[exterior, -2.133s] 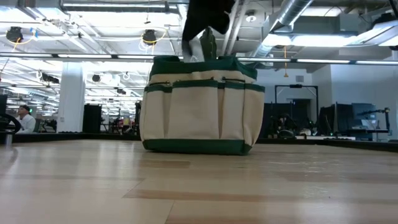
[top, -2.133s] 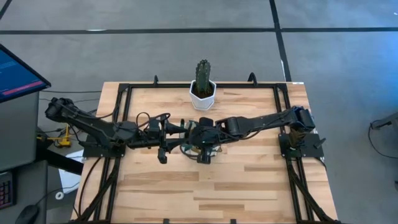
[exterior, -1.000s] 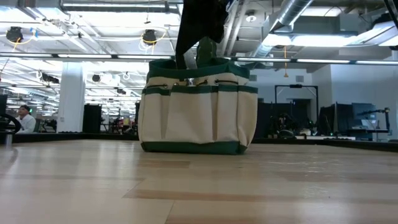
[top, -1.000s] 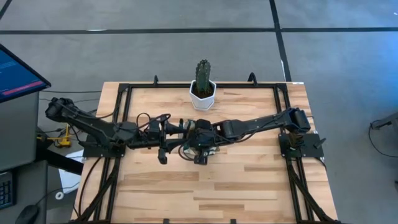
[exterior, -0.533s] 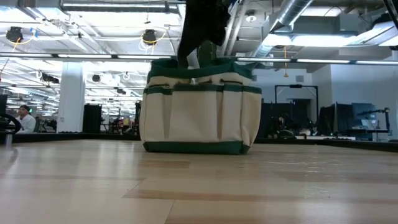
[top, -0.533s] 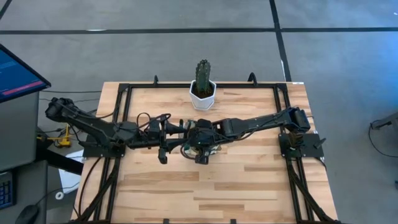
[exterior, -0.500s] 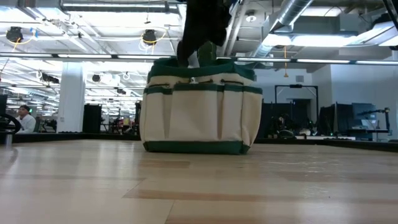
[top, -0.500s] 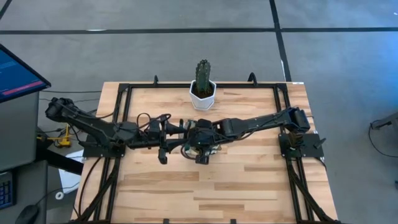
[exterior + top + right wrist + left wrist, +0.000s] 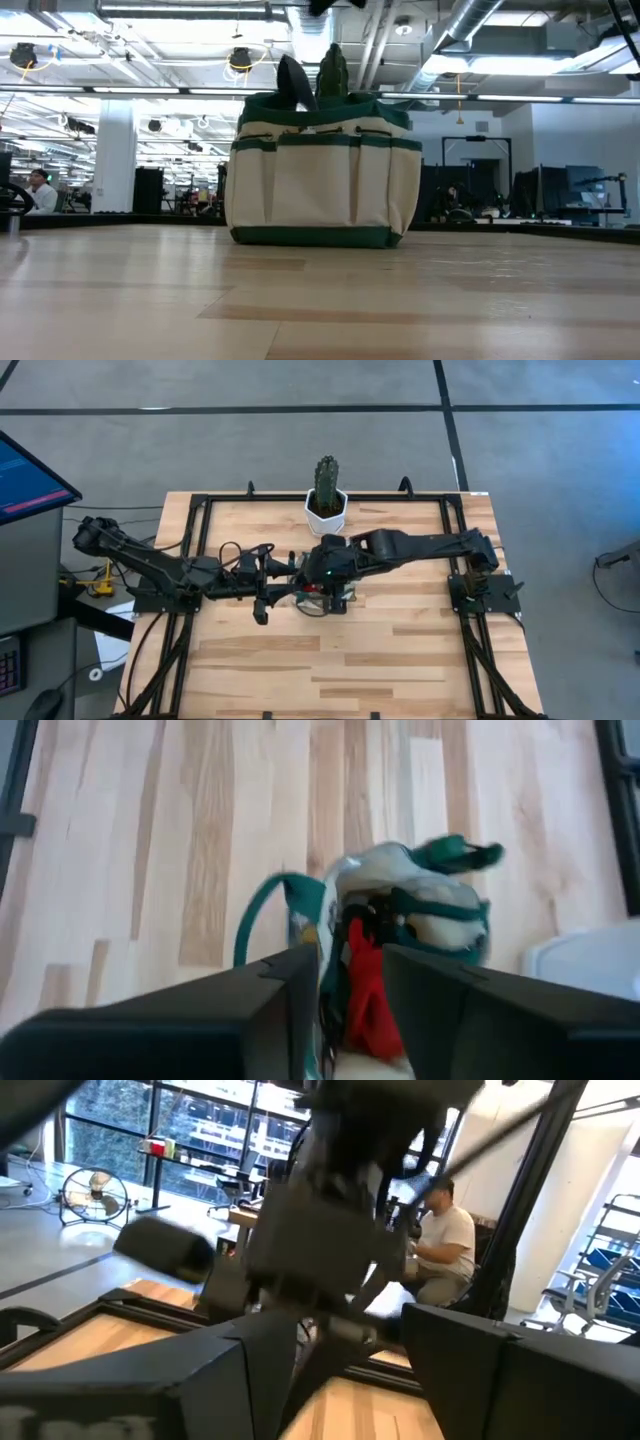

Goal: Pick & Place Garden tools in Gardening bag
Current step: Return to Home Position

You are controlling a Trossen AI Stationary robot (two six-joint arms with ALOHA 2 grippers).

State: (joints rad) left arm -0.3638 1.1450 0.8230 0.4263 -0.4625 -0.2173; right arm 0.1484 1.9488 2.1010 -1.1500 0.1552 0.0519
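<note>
The gardening bag (image 9: 322, 190) stands upright on its flat base near the middle of the table (image 9: 400, 660), mouth upward, which suits tools dropped in from above. The right wrist view looks down into that mouth: a red pruner-like piece (image 9: 362, 990) stands among darker tools, and the green loop handles (image 9: 262, 915) splay outward, so the opening is clear. The right gripper (image 9: 322, 572) hangs directly over the bag, above the rim and apart from it. Its fingers are spread with only air between them, so it grips nothing, and my reading is that the packing is done and the arm needs only to pull away. The left gripper (image 9: 283, 570) is held level near the bag's left side, high above the table, too high to steady the fabric. Its fingers are also parted and empty, and neither touches the cloth. Just beyond the bag's far side stand the cactus (image 9: 326, 478) and its white pot (image 9: 326, 515), so the far way out is tight. The near half of the table is bare wood, and the black frame (image 9: 280, 497) rims the work area. A retreat straight up, then outward toward each side, looks least likely to snag a handle.
</note>
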